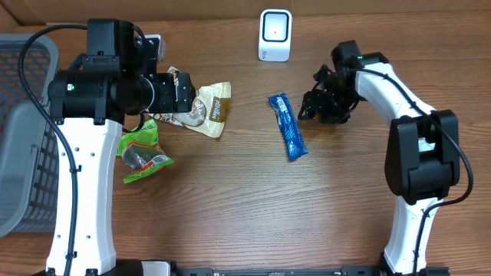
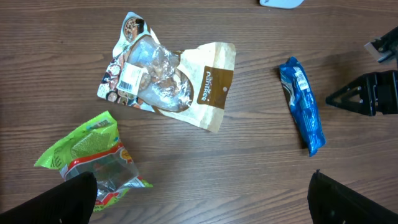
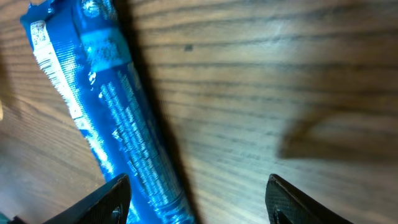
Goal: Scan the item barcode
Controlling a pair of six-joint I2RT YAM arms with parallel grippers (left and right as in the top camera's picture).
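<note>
The blue snack packet [image 1: 288, 126] lies flat near the middle of the desk [image 1: 230, 207], its length running from the far edge toward the near edge. The white barcode scanner [image 1: 275, 34] stands well apart from it, by the far edge. The right gripper [image 1: 311, 107] hangs just beside the packet's far end, on the side of the right edge, its fingers [image 3: 283, 199] apart and holding nothing. The left gripper [image 2: 203, 183] hovers above a brown-and-white pouch [image 2: 180, 78] and a green packet [image 2: 93, 152], its fingers wide and empty. A grey basket [image 1: 23, 130] sits at the left edge.
</note>
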